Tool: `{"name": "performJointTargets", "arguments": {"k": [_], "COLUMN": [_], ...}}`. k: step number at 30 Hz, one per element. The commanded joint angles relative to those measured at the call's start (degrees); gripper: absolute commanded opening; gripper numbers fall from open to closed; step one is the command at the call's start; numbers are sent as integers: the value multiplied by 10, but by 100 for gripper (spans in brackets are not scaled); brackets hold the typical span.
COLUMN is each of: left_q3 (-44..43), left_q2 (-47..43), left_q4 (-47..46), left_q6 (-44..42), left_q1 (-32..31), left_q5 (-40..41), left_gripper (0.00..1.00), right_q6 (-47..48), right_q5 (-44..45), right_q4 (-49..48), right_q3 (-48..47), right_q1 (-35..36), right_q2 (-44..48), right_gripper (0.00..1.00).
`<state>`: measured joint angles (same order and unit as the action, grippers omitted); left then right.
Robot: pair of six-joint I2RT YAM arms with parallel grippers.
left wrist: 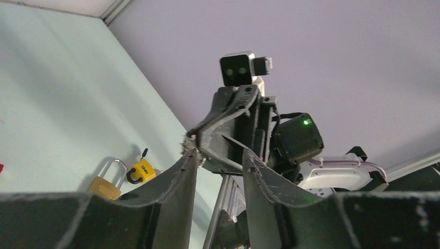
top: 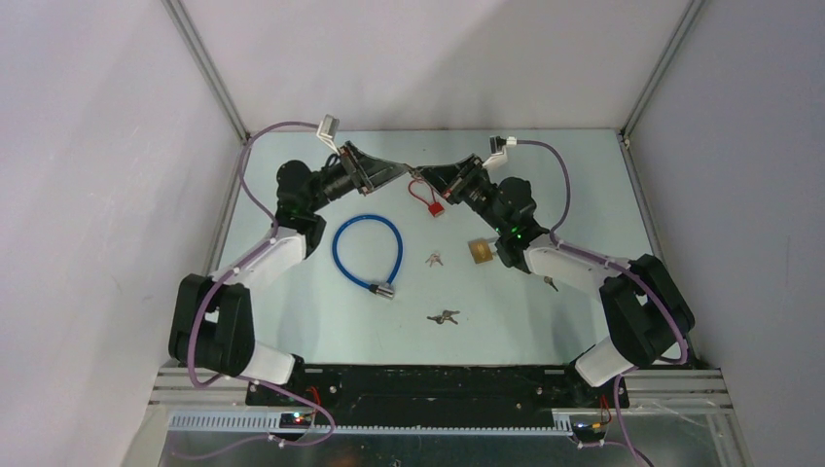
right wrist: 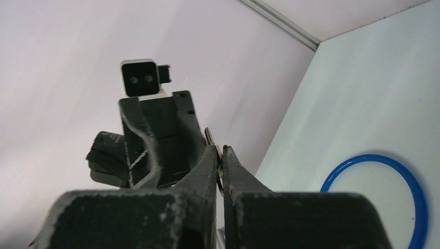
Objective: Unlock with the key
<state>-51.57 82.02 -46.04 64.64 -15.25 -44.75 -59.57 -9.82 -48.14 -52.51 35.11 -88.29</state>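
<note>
My right gripper (right wrist: 220, 149) is shut on a small silver key (right wrist: 209, 136), whose tip and ring stick out past the fingertips. In the top view it (top: 420, 178) is raised at the back middle of the table, tip to tip with my left gripper (top: 399, 171). The left gripper (left wrist: 220, 153) is open, with nothing between its fingers, and its left fingertip (left wrist: 193, 151) almost touches the right gripper's tip. A red padlock (top: 434, 204) lies on the table just below and in front of both grippers. The wrist views do not show it clearly.
A blue cable lock (top: 368, 251) lies left of centre. A brass padlock (top: 480, 251) sits beside the right arm, with a yellow padlock (left wrist: 142, 170) near it. Two loose key bunches (top: 434, 259) (top: 445, 316) lie mid-table. Walls close in the back and both sides.
</note>
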Motion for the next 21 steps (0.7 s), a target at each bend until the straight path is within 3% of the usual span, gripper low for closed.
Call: {"name": "performJointTargets", "arguments": {"k": [1,21], "left_q3": [7,13], "left_q2": [5,-6], "left_q4": [-21,-10], "left_q6": [8,-1], "left_q1": [8,20], "left_q5": [15,29], "left_gripper": [43,41], "right_q6": [-2,-4], "right_q5": [-8,-13], "right_q4": [-41,-48], "right_q3": [-2,-2], "right_q1": [10,22], "right_q2": [24,26], "right_gripper": [0,0]}}
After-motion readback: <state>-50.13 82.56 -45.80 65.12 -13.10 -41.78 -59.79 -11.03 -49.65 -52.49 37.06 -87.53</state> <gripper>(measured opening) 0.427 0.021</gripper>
